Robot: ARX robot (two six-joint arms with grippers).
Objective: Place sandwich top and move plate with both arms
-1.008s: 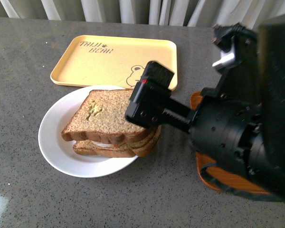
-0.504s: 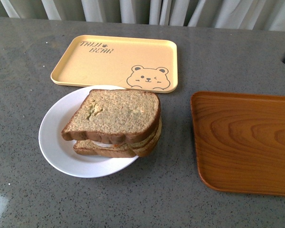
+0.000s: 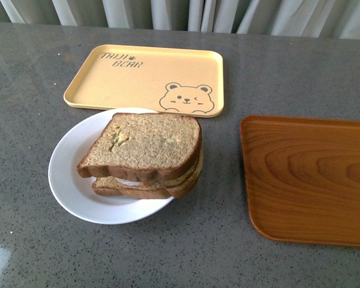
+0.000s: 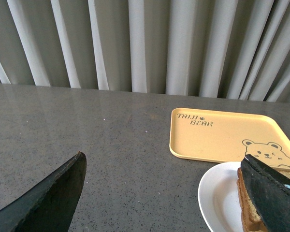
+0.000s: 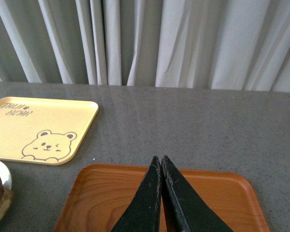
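The sandwich top [image 3: 147, 144], a plain brown slice, lies on the stacked sandwich on the white plate [image 3: 66, 180]. Neither arm shows in the front view. In the left wrist view my left gripper [image 4: 163, 158] is open above the table, to the left of the plate [image 4: 217, 198]. One of its fingers [image 4: 270, 193] overlaps the sandwich's edge [image 4: 246, 215] in the picture. In the right wrist view my right gripper [image 5: 159, 157] is shut with nothing in it, over the wooden tray [image 5: 101, 198]. The plate's rim [image 5: 1, 171] shows at that view's edge.
A yellow bear tray [image 3: 138, 75] lies just behind the plate. The brown wooden tray [image 3: 312, 180] sits to the plate's right, with a strip of grey tabletop between them. Curtains hang behind the table's far edge.
A second ago the right arm hung over the sandwich in the front view. It has since pulled back out of that view, and the top slice stays on the stack.
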